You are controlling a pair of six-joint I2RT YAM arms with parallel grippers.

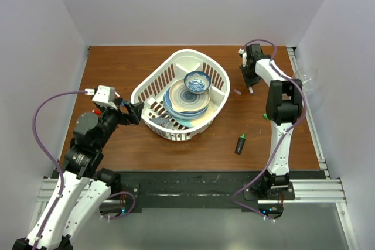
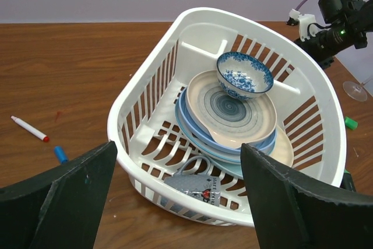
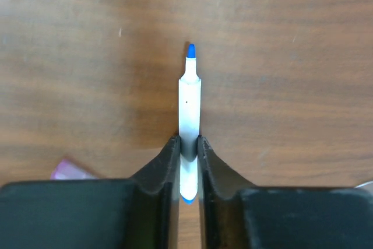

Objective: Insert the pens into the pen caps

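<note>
table (image 1: pixel 193 150): brown wood | basket (image 2: pixel 204 13) | black marker (image 1: pixel 240 144) | wine glass (image 1: pixel 306 78)

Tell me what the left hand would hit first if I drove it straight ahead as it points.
Most likely the near wall of the white basket: the open left hand faces it squarely. The plates sit behind that wall. How close the hand already is, the views don't settle.

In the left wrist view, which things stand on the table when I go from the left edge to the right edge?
white pen with a red tip → blue cap → white basket → green cap. The wine glass overlaps the green cap sideways, so it is left out.
</note>
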